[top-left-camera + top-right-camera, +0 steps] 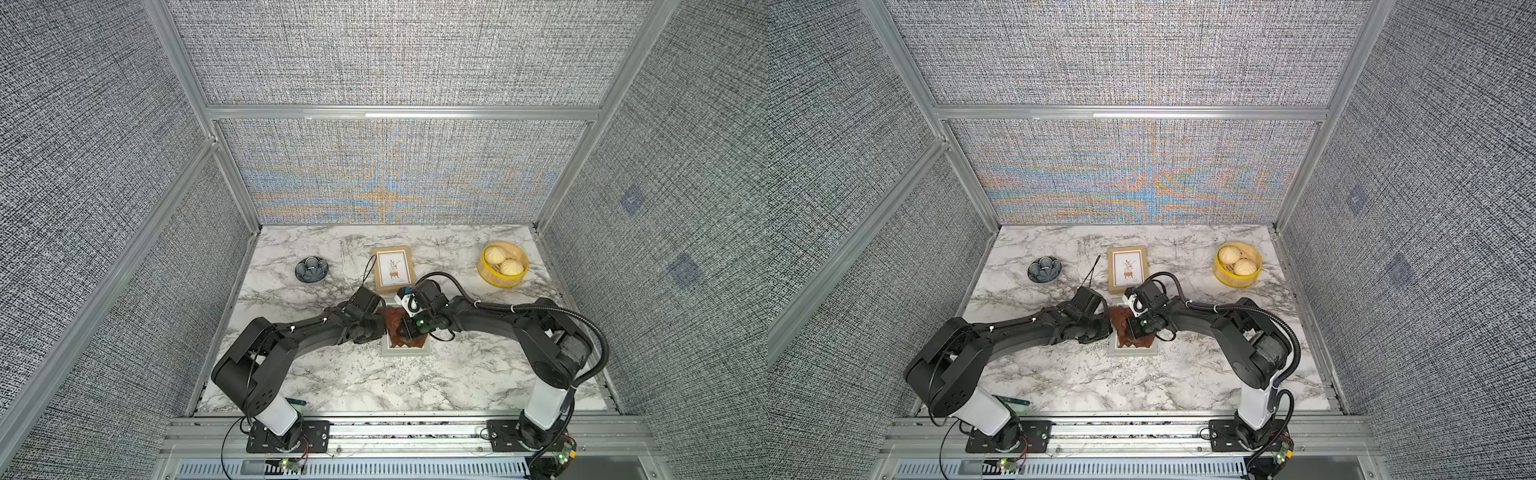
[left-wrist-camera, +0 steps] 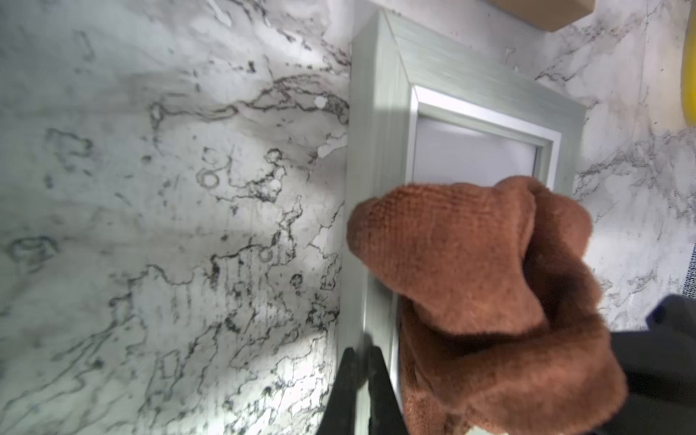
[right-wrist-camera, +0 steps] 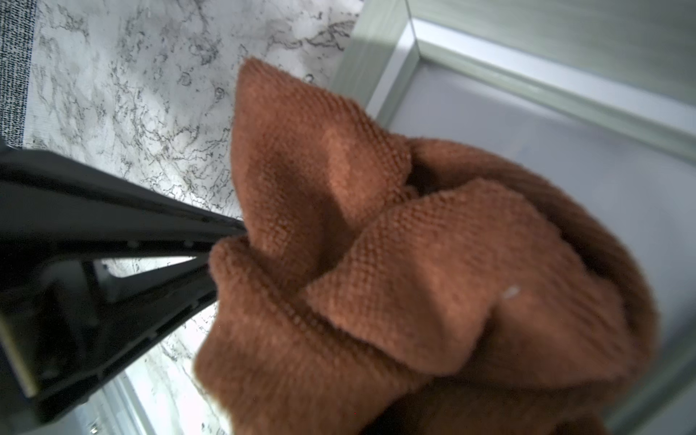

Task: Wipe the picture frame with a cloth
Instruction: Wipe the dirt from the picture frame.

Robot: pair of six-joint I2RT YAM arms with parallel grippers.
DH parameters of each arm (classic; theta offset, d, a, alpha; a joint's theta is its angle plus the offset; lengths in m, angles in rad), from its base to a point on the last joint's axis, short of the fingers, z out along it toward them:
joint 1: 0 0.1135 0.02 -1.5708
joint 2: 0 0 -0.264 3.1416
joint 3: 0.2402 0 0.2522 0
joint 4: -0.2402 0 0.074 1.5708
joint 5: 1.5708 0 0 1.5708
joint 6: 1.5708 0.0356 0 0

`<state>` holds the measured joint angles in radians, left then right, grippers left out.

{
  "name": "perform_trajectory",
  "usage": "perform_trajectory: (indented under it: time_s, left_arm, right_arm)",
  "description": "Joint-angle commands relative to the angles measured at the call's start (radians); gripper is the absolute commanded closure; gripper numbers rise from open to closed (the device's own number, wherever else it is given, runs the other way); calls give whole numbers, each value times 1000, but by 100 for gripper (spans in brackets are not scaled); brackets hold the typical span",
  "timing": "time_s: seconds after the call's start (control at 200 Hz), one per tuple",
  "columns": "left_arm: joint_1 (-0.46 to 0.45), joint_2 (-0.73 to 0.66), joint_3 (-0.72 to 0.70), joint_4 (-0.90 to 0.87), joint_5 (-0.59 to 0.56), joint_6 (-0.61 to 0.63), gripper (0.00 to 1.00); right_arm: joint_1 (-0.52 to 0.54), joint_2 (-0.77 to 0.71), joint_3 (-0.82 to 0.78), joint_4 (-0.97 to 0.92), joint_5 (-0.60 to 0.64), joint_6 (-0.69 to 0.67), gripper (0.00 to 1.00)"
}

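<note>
Marble table (image 1: 332, 374): grey frame (image 2: 376, 132) lies flat near centre, glass up. Cloth (image 3: 414, 282) sits bunched on glass, lapping rail on left arm's side. Left gripper (image 2: 362, 354): jaws clamped on that rail, pinning frame. Right gripper (image 3: 226, 241): jaws pinched tight on cloth fold. Step, by my read: wiping glass. Next move calls for dragging cloth across bare glass, pressing down, frame pinned.

1. Left arm (image 1: 299, 336) and right arm (image 1: 490, 320) — black, boxy links; white lower casings (image 1: 277, 409) just above the rail (image 1: 415, 434).
2. Black perforated base plates (image 1: 316, 432) sit on the rail.
3. Ribbed black hose (image 1: 548, 308) along the right arm, above the rail.
</note>
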<state>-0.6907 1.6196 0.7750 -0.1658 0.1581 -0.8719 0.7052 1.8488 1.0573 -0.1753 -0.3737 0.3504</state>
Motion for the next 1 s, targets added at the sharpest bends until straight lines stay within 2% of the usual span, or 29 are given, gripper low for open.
perform_trajectory:
  time_s: [0.0, 0.125, 0.185, 0.295, 0.465, 0.52, 0.661, 0.841, 0.996]
  left_arm:
    - [-4, 27, -16, -266, -25, 8, 95]
    - [-5, 34, -14, -262, -20, 12, 95]
    - [-4, 37, -14, -264, -19, 13, 95]
    - [-6, 28, -20, -264, -21, 10, 96]
    - [-6, 16, -23, -264, -28, -2, 96]
    - [-6, 13, -23, -264, -29, -6, 96]
    - [-4, 11, -17, -266, -32, -7, 96]
    - [-5, 23, -5, -272, -30, 2, 96]
    - [-6, 25, -3, -271, -31, 2, 96]
  right_arm:
    - [-30, 70, 80, -71, 96, 39, 100]
    - [-81, 195, 274, -116, 104, 50, 100]
    - [-90, 214, 316, -136, 110, 37, 100]
    - [-92, 160, 267, -145, 155, 3, 100]
    - [-99, 21, 148, -188, 333, 0, 100]
    - [-97, -9, 136, -181, 349, 2, 100]
    - [-53, 32, 194, -183, 297, -15, 100]
    - [23, 139, 263, -153, 146, -35, 100]
    - [29, 152, 224, -168, 178, -1, 100]
